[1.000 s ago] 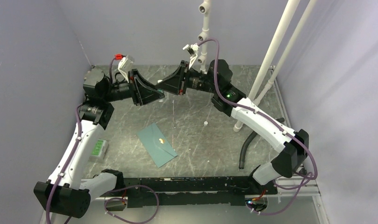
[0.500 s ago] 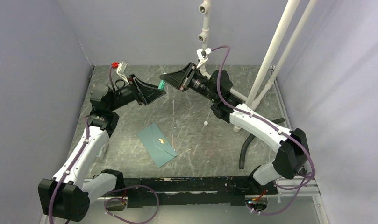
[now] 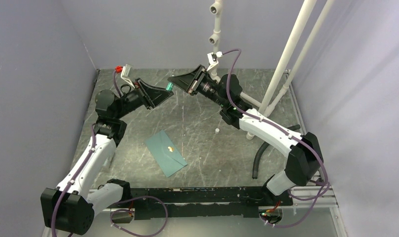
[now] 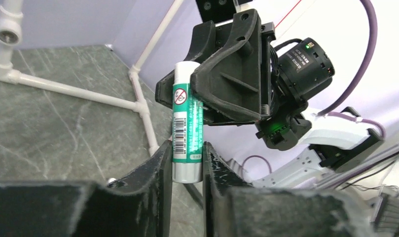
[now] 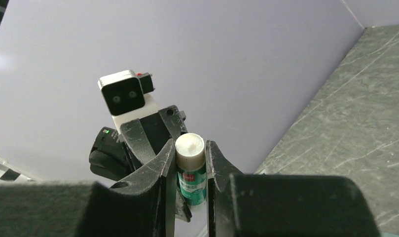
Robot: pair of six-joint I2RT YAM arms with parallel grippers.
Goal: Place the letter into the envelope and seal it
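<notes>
The teal envelope [image 3: 165, 153] lies flat on the table at front centre, flap side up with a small gold mark. The letter is not in view. A green-and-white glue stick [image 3: 170, 86] hangs in the air at the back between both grippers. My left gripper [image 3: 165, 90] is shut on its lower silver end [image 4: 187, 170]. My right gripper [image 3: 174, 81] is shut on its upper white end [image 5: 190, 148]. In the left wrist view the right gripper [image 4: 190, 91] clamps the stick's top. In the right wrist view my own fingers [image 5: 168, 163] press both sides of the stick.
White pipes [image 3: 286, 59] rise at the back right, with a pipe foot on the table [image 4: 79, 94]. A black hose [image 3: 259, 158] lies at the right. A small white piece [image 3: 217, 130] sits mid-table. Grey walls close in the left and back.
Both grippers have shifted slightly back together. The glue stick, partly hidden a second ago, now shows more clearly between them. The envelope has not moved.
</notes>
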